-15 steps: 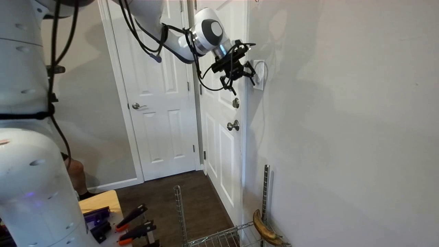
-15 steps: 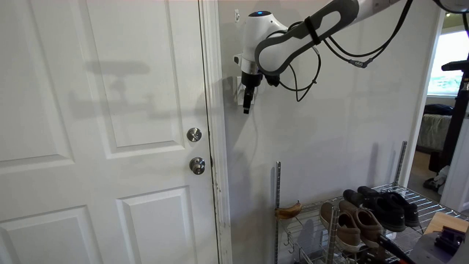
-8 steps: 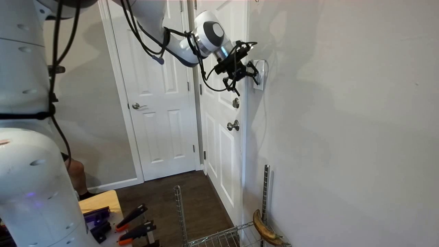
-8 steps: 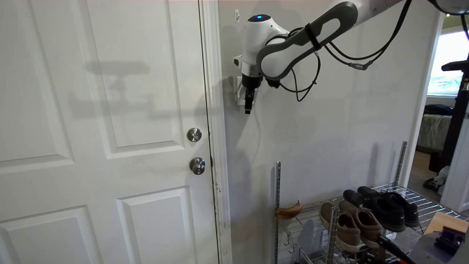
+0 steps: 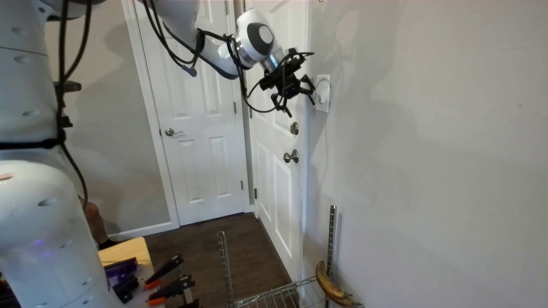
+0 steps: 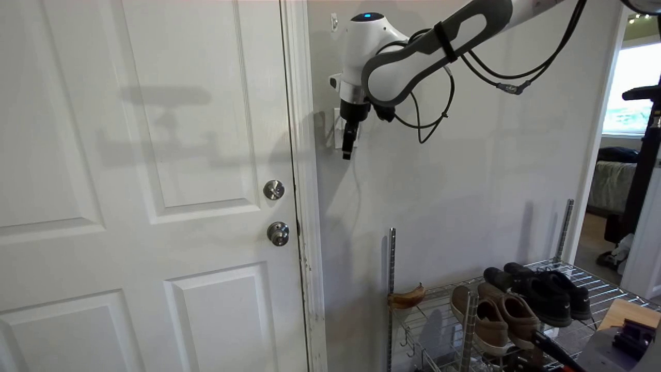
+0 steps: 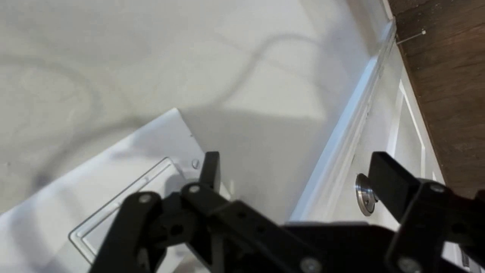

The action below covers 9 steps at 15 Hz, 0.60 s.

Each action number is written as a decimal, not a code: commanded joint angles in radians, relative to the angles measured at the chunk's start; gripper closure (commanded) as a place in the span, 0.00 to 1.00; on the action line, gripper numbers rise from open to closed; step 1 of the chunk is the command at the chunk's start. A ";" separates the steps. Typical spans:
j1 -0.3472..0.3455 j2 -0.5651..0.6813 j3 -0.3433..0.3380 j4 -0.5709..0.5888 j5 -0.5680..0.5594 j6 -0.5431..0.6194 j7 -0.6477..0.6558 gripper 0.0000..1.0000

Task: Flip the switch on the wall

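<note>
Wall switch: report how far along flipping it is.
Reach looks done: the open gripper hangs by the switch. In hand: perhaps lining up; one finger overlaps its edge in the wrist view, contact unclear. Left: possibly the flip; the switch's setting isn't readable.

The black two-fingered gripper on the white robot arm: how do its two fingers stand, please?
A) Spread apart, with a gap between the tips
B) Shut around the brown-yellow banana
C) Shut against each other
A: in the wrist view the tips of the black gripper stand well apart, and the light grey wall and the white door frame show through the gap.
</note>
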 commanded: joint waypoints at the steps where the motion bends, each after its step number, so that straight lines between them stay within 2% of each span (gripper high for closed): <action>1: 0.011 -0.127 0.020 -0.117 0.020 -0.026 0.083 0.00; 4: 0.009 -0.159 0.035 -0.140 0.003 -0.013 0.107 0.00; 9: 0.002 -0.141 0.039 -0.121 0.025 -0.003 0.062 0.00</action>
